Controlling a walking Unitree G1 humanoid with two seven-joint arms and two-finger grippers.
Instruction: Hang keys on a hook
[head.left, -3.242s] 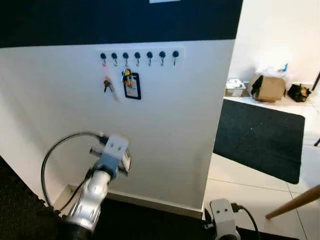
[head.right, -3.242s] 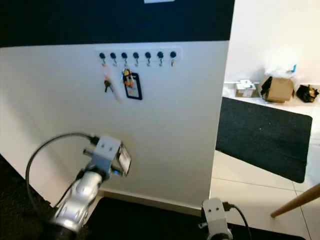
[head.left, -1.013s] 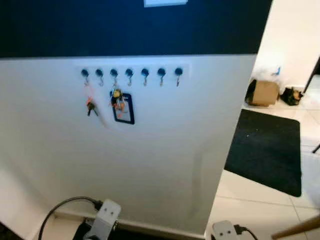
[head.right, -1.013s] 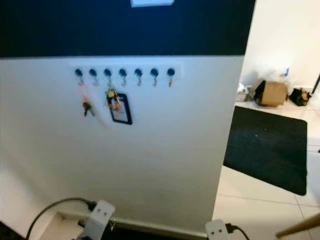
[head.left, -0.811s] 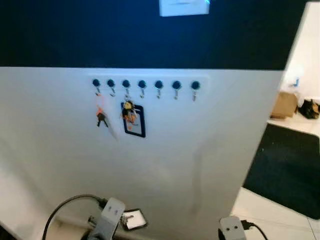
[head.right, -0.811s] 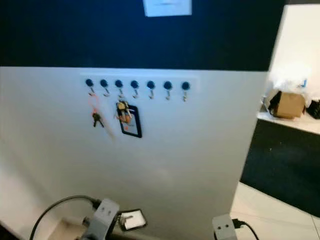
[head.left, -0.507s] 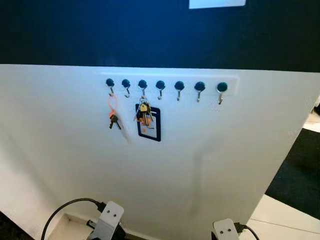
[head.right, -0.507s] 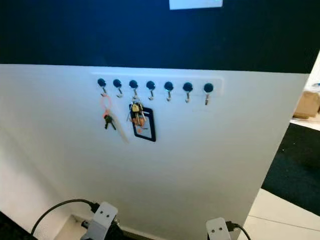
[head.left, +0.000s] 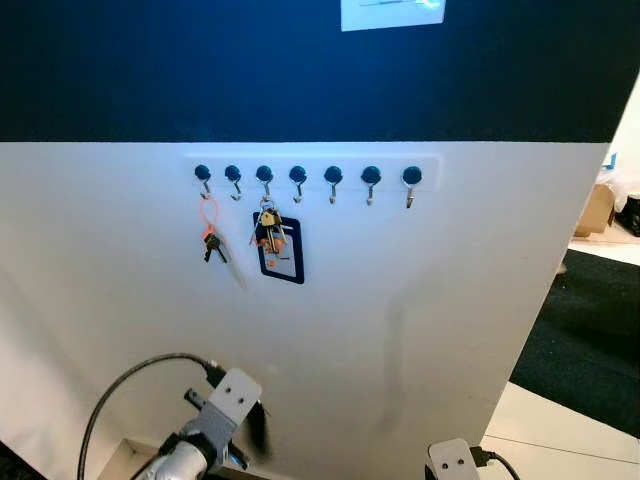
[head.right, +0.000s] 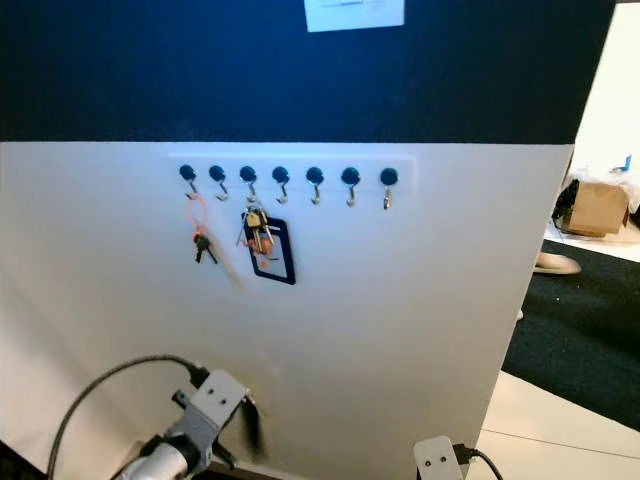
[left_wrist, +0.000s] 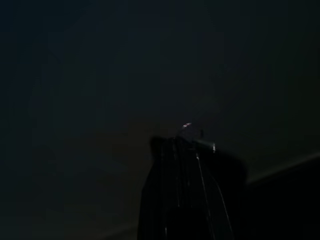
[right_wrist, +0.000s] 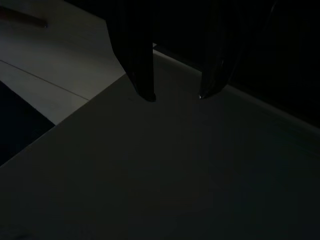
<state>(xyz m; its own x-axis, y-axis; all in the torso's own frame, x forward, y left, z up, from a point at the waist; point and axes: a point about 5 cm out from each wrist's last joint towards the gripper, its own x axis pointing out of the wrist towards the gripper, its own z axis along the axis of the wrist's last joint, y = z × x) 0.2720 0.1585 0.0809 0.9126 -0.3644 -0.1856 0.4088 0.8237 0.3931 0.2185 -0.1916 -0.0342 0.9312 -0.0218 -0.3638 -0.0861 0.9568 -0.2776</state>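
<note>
White wall (head.left: 400, 330) below a dark upper band carries a rail of seven round-headed hooks (head.left: 300, 176). Two are taken: an orange-looped set of keys (head.left: 209, 232) hangs from the leftmost hook, and a second bunch (head.left: 266, 232) with a black-framed tag (head.left: 281, 250) hangs from the third. The other five hooks are bare.

The left claw (head.left: 250, 440) is low in front of the wall, well below the rail, on its silver arm with a looping cable. A dark blurred shape hangs just beside it, and the left wrist view is nearly black with only a small glint by the fingers (left_wrist: 185, 165), so whether it has hold of keys, or how its fingers stand, cannot be told. The right claw (right_wrist: 175, 95) hangs idle in front of the wall near its lower right corner, its two fingers apart with nothing between them.

If keys are in the left claw, the main risk is the long raise: a loose pinch could let them slip. At the rail, the hooks sit close together, so a slightly off approach could knock the hung bunches or miss the small hook tip.
</note>
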